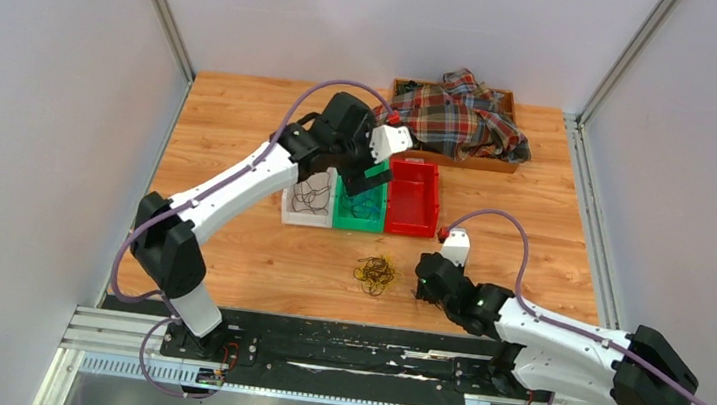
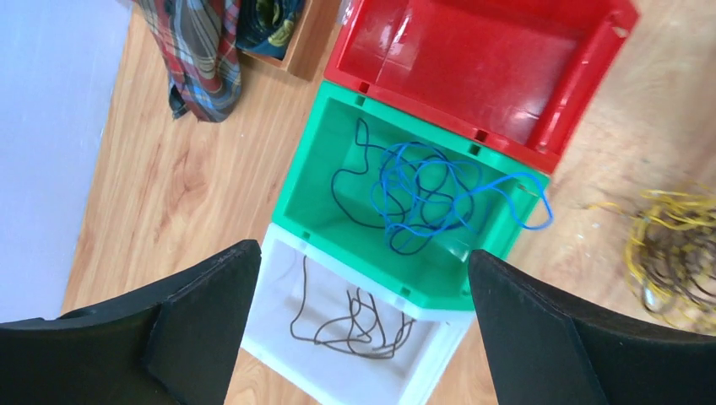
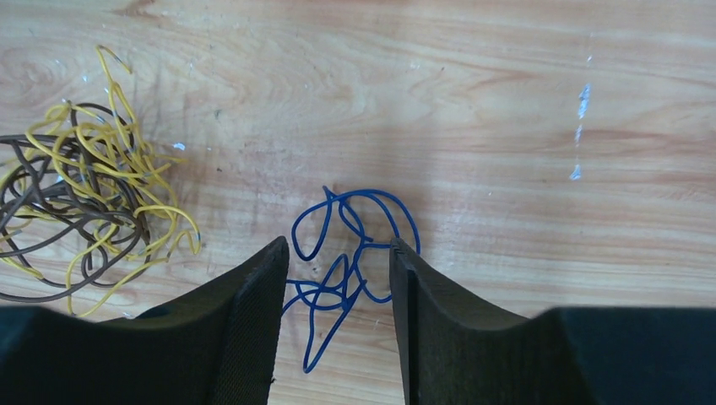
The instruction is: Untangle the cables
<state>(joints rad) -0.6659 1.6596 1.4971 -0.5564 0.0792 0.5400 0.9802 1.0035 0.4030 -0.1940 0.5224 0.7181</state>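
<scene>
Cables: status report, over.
Left gripper open above green plastic bin holding blue wires. Right gripper closing astride thin blue wire on wooden table. Yellow-brown wire tangle beside it, unsorted. No obstruction seen.

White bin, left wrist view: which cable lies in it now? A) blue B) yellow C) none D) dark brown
D: a dark brown cable lies looped in the white bin, while the blue cable sits in the green bin next to it.
</scene>
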